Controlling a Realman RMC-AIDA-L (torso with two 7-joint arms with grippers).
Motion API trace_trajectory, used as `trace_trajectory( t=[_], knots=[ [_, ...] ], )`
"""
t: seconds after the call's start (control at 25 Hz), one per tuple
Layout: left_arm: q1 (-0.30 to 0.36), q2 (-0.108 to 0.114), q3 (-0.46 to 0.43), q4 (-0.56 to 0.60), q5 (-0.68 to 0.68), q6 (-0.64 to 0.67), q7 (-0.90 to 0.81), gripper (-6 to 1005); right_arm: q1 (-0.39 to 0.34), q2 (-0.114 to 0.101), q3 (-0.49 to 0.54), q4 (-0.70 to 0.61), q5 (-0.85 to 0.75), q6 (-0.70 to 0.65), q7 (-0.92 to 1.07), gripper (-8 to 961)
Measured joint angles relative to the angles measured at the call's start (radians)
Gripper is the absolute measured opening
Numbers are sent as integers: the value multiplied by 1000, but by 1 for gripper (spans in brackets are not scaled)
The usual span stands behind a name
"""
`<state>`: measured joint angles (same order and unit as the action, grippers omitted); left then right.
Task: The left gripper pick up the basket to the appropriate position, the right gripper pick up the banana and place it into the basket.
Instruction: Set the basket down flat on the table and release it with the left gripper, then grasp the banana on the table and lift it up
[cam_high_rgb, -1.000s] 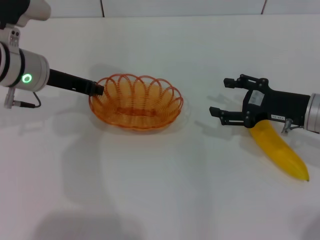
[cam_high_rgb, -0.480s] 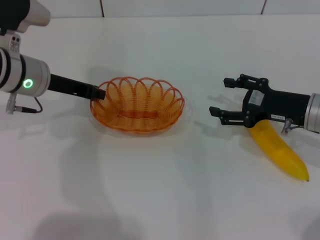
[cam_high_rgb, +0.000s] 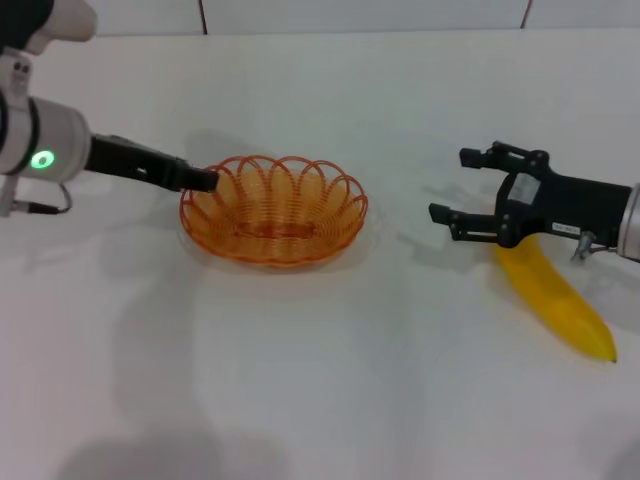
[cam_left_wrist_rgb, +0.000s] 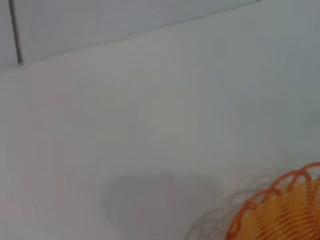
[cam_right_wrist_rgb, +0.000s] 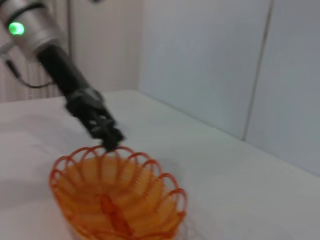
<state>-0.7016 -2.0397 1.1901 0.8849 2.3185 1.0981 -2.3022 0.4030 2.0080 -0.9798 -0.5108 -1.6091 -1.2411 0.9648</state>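
White bench fills our view. Nearest, toward its right edge, the banana (cam_high_rgb: 556, 303) lies with its long axis running diagonally, under our right gripper (cam_high_rgb: 470, 187), spread open for the grab. Farther left, our left gripper (cam_high_rgb: 205, 181) is letting go of the basket (cam_high_rgb: 273, 210) rim.

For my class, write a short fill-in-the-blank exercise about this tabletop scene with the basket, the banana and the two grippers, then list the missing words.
1. The left gripper is at the rim of the orange ____.
2. The banana lies on the white ____, not in the basket.
3. The right gripper hangs with its fingers ____, above one end of the banana.
4. Inside, the basket is ____.

Missing words: basket; table; open; empty
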Motion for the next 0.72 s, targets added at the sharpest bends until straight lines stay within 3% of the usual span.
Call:
trace_trajectory(
  t=[0.2, 0.24, 0.28, 0.48, 0.64, 0.72],
  knots=[
    [274, -5, 142, 357, -97, -64, 66, 564, -2, 2, 26, 0, 0, 0, 0, 845],
    [382, -5, 206, 438, -167, -132, 141, 591, -2, 3, 26, 0, 0, 0, -1, 844],
    [439, -5, 245, 471, -214, -176, 198, 618, -3, 3, 26, 0, 0, 0, -1, 844],
    [655, -5, 415, 511, -543, -391, 622, 769, -20, 2, 41, 0, 0, 0, -2, 843],
    [715, -5, 449, 420, -843, -385, 994, 908, -32, 1, 63, 0, 0, 0, -5, 843],
    [724, -5, 448, 340, -1008, -339, 1201, 908, -36, 0, 66, 0, -1, 0, -5, 842]
  ],
)
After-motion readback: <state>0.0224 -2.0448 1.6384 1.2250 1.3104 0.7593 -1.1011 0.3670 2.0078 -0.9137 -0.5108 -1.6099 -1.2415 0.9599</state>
